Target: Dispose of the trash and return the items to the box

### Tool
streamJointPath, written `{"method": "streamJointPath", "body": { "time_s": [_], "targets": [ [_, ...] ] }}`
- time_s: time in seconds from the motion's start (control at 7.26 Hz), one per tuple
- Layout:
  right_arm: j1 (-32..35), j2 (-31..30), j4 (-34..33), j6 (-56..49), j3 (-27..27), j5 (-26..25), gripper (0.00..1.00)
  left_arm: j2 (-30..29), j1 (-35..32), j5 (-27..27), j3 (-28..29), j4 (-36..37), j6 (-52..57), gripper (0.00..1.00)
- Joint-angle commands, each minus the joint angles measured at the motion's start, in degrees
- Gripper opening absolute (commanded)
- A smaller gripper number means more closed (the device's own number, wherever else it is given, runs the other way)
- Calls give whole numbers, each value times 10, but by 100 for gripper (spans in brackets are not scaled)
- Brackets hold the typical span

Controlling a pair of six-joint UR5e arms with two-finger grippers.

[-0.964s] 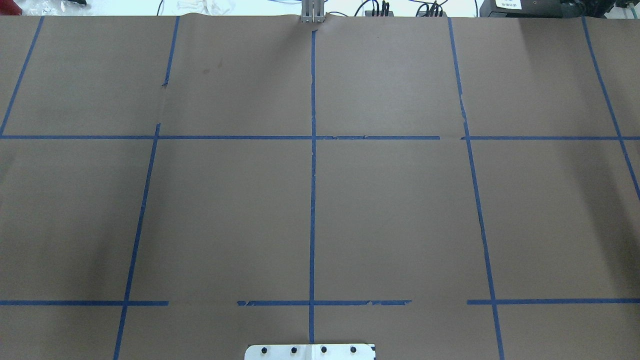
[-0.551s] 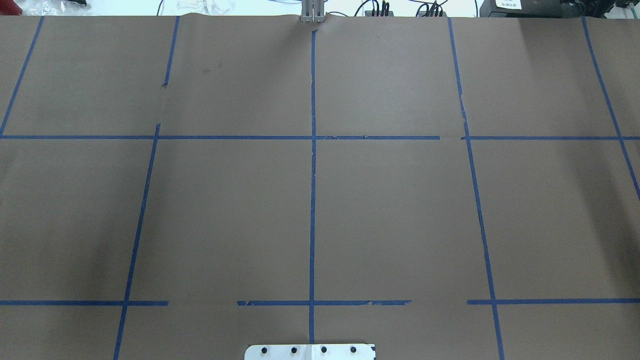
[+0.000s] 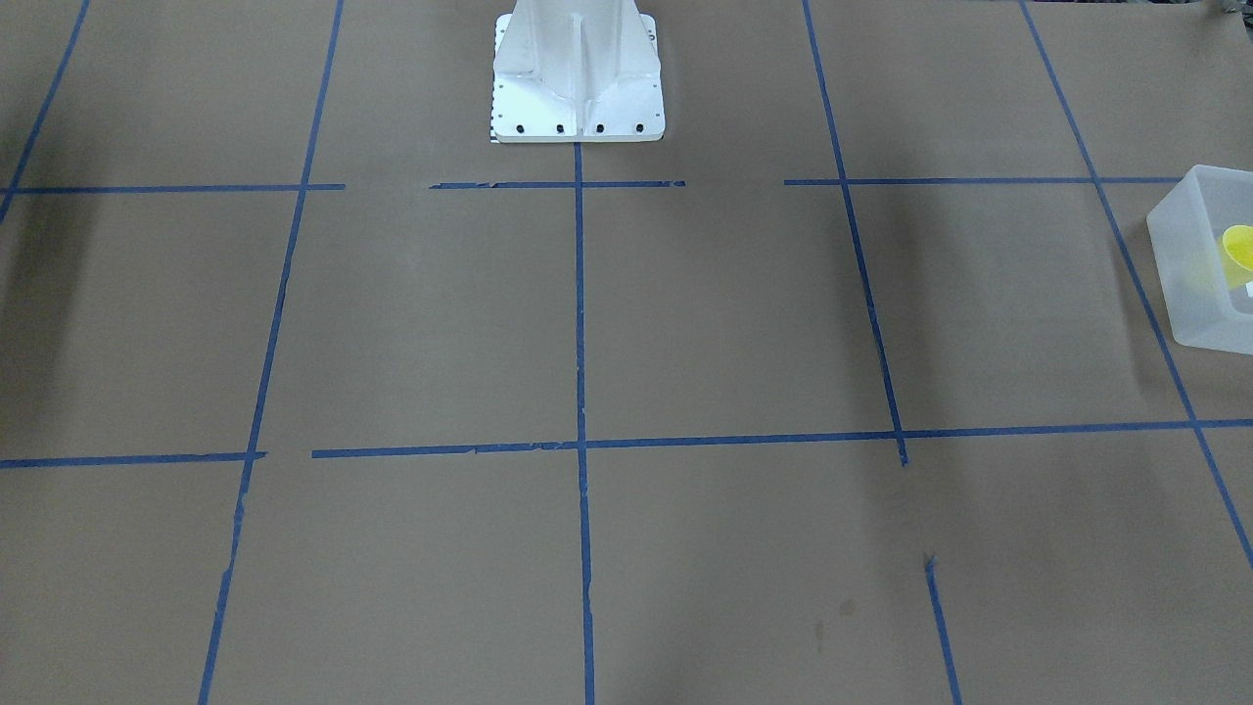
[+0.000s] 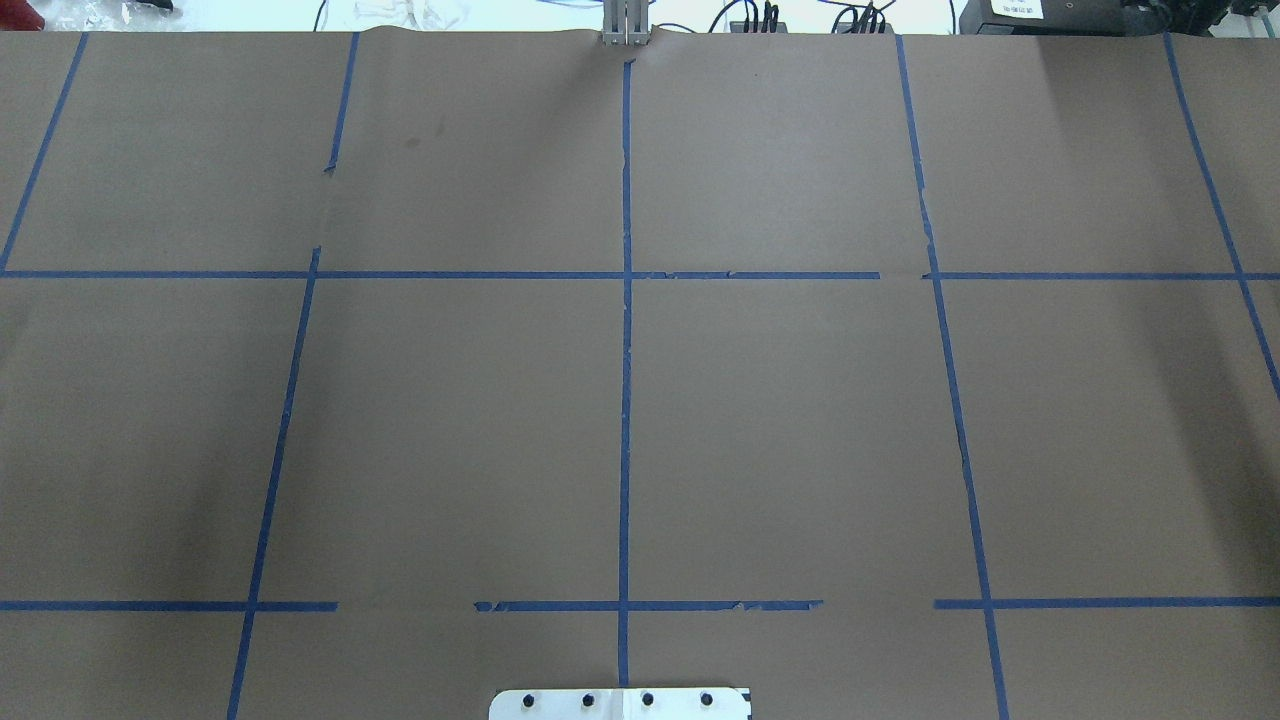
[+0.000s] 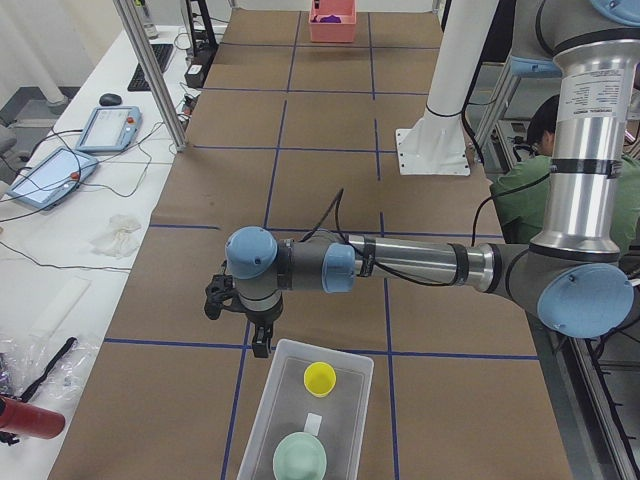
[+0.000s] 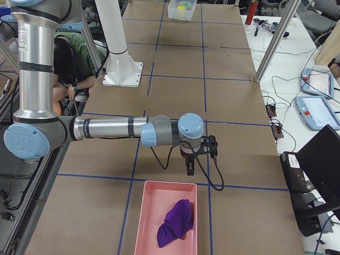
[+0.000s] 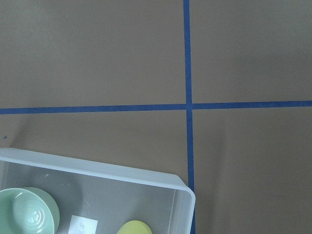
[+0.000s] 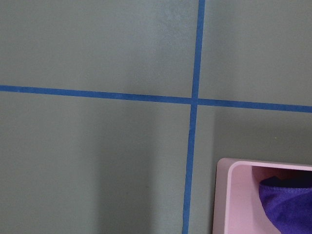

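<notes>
On the brown table [image 4: 800,420], the cup [image 5: 320,377] and bowl [image 5: 300,459] sit inside the box [image 5: 320,345], apparently returned already, with the left gripper [image 5: 262,343] just beside the box and the right gripper [image 6: 190,169] well away, both wide open.

From the left end, your camera looks along past the box [image 5: 345,410]; your left wrist camera looks straight down, close, on its corner.

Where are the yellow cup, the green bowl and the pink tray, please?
yellow cup [image 5: 320,377]: exterior left view, its open mouth.
green bowl [image 5: 300,461]: exterior left view, its inside.
pink tray [image 6: 150,208]: exterior right view, its bare floor.
</notes>
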Motion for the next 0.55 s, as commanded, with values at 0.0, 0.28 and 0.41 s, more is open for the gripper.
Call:
{"method": "streamJointPath", "body": {
  "time_s": [0.0,0.28,0.41],
  "targets": [
    [0,1,0,0,0,0,100,0,0,-1,1,-1,1,100],
    [0,1,0,0,0,0,100,1,0,0,4,-1,2,100],
    [0,1,0,0,0,0,100,3,-1,0,5,-9,2,100]
  ]
}}
